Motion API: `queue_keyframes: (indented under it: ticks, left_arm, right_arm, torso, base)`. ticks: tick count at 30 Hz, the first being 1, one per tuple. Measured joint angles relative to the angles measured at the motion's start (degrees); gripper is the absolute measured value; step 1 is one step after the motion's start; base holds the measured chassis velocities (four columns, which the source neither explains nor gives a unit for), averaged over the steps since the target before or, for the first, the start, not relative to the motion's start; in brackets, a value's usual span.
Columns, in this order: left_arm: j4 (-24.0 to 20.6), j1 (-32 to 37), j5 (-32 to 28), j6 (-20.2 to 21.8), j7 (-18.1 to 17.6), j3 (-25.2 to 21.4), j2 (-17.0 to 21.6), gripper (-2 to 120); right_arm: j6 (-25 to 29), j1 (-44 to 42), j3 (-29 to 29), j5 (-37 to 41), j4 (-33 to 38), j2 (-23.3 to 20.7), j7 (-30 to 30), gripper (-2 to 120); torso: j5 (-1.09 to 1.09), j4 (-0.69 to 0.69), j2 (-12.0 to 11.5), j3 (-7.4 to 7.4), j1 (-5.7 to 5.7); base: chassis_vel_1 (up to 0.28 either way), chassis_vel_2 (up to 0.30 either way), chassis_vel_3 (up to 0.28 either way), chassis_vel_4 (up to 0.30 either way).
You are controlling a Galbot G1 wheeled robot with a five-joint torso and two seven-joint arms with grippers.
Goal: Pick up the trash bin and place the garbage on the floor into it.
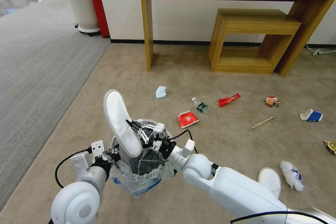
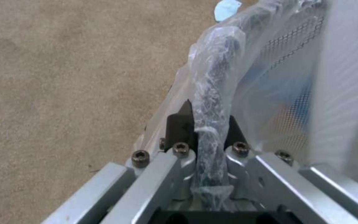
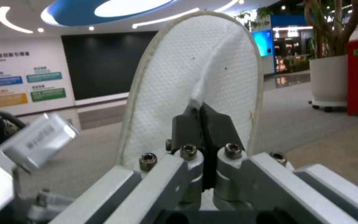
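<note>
Legible Chinese text on a wall sign.

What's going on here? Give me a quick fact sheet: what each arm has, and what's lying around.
Left gripper: fingers shut on the trash bin's bag-covered rim, holding it above the floor.
Right gripper: fingers shut on a white slipper, heel end inside the bin.
Litter on the carpet: second slipper, red wrappers, mini bottle, wooden stick, paper cup, mask, crumpled plastic bag.
</note>
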Motion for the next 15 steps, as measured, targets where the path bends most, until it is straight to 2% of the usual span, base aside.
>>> queue_keyframes:
  ticks: [4, 7, 9, 11, 12, 14, 15]
  left_arm:
    - [-0.7, 0.3, -0.1, 0.0, 0.0, -0.3, 0.0, 2]
    - [-1.2, 0.6, -0.3, 0.1, 0.0, -0.4, 0.1, 2]
    - [-1.2, 0.6, -0.3, 0.1, 0.0, -0.5, 0.1, 2]
    - [-1.3, 0.6, -0.5, 0.1, 0.0, -0.5, 0.1, 2]
    - [-1.3, 0.6, -0.5, 0.1, 0.0, -0.5, 0.1, 2]
    - [-1.4, 0.6, -0.6, 0.1, 0.0, -0.7, 0.1, 2]
    - [-1.4, 0.6, -0.6, 0.1, 0.0, -0.7, 0.1, 2]
  right_arm:
    - [0.1, -0.5, -0.4, -0.8, -1.0, 0.4, 0.0, 0]
    - [0.2, -1.0, -0.6, -1.3, -1.5, 0.4, 0.0, 13]
    - [0.2, -1.1, -0.7, -1.4, -1.6, 0.4, 0.0, 15]
    - [0.3, -1.3, -0.7, -1.6, -1.7, 0.2, 0.0, 25]
    - [0.3, -1.3, -0.7, -1.6, -1.7, 0.2, 0.0, 25]
    - [0.3, -1.5, -0.6, -1.7, -1.7, -0.3, 0.0, 37]
    - [0.3, -1.5, -0.6, -1.7, -1.7, -0.3, 0.0, 37]
  torso:
    - [0.00, 0.00, 0.0, 0.00, 0.00]
    - [0.00, 0.00, 0.0, 0.00, 0.00]
    - [0.00, 0.00, 0.0, 0.00, 0.00]
    - [0.00, 0.00, 0.0, 0.00, 0.00]
    - [0.00, 0.00, 0.0, 0.00, 0.00]
    - [0.00, 0.00, 0.0, 0.00, 0.00]
    - [0.00, 0.00, 0.0, 0.00, 0.00]
  base:
    - [0.000, 0.000, 0.000, 0.000]
    - [0.000, 0.000, 0.000, 0.000]
    - [0.000, 0.000, 0.000, 0.000]
    - [0.000, 0.000, 0.000, 0.000]
    - [0.000, 0.000, 0.000, 0.000]
    - [0.000, 0.000, 0.000, 0.000]
    - [0.000, 0.000, 0.000, 0.000]
